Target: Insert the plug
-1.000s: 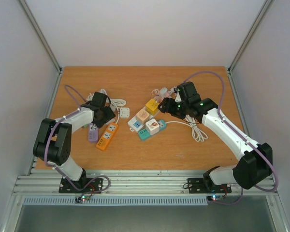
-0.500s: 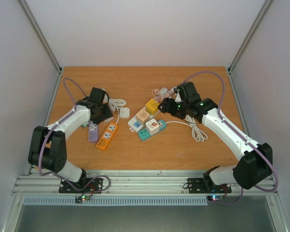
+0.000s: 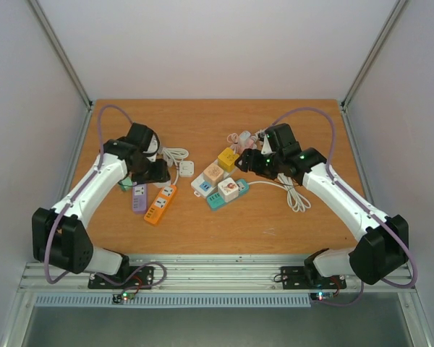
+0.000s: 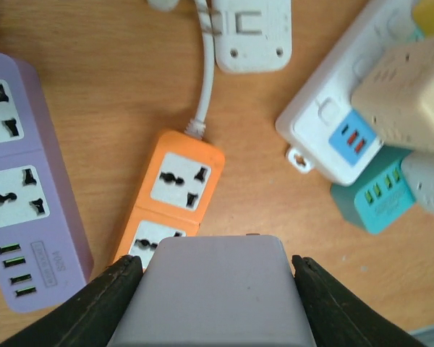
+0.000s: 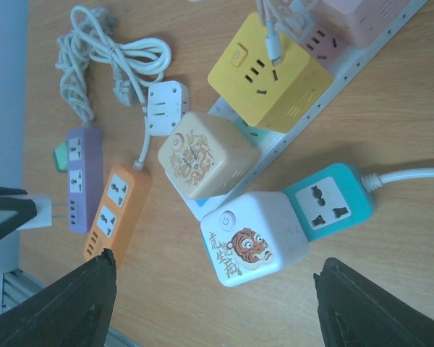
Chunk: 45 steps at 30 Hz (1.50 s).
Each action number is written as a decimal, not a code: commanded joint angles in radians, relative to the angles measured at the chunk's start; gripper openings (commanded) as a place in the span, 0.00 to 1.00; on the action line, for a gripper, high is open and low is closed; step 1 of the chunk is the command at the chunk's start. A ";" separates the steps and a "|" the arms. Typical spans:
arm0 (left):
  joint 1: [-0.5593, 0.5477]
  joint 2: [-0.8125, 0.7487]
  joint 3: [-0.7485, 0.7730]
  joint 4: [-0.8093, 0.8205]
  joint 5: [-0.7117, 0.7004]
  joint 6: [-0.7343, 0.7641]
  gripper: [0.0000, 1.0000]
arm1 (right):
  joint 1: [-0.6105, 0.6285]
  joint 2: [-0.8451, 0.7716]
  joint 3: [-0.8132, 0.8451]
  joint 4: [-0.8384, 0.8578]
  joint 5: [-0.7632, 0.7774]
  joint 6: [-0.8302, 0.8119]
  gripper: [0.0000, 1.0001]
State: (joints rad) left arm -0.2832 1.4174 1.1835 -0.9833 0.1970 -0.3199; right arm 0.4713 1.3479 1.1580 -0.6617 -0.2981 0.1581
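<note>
My left gripper is shut on a pale grey plug, held above the far end of the orange power strip. In the top view this gripper hovers just behind the orange strip and the purple strip. The right wrist view shows the plug's prongs at its left edge, beside the purple strip. My right gripper is open and empty above a white tiger-print cube socket; it also shows in the top view.
A cluster of cube sockets lies mid-table: yellow, cream dragon-print, teal and a white strip. A white adapter and coiled white cables lie behind the strips. Another white cable lies at the right.
My left arm has swung its elbow out to the left and straightened, with the gripper and plug staying over the strips. The right arm has not moved.
</note>
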 commanded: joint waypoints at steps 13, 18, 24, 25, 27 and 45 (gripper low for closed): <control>-0.027 0.168 0.118 -0.096 -0.026 0.385 0.44 | 0.006 -0.029 -0.028 0.004 -0.042 -0.047 0.76; -0.059 0.165 0.096 -0.057 -0.019 0.403 0.44 | 0.006 -0.029 -0.030 0.004 -0.033 -0.052 0.76; -0.071 0.199 0.076 -0.059 -0.159 0.475 0.44 | 0.006 -0.023 -0.037 0.014 -0.040 -0.044 0.76; -0.071 0.207 0.075 -0.056 -0.183 0.482 0.44 | 0.006 -0.023 -0.037 0.015 -0.043 -0.043 0.76; -0.071 0.222 0.070 -0.052 -0.193 0.491 0.44 | 0.005 -0.024 -0.035 0.014 -0.046 -0.045 0.75; -0.093 0.279 0.060 0.023 -0.146 0.519 0.43 | 0.006 -0.074 -0.072 0.036 -0.050 -0.064 0.78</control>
State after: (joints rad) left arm -0.3710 1.6947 1.2488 -1.0103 0.0406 0.1753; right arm 0.4713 1.2964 1.0927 -0.6369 -0.3408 0.1139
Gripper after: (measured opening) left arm 0.532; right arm 0.775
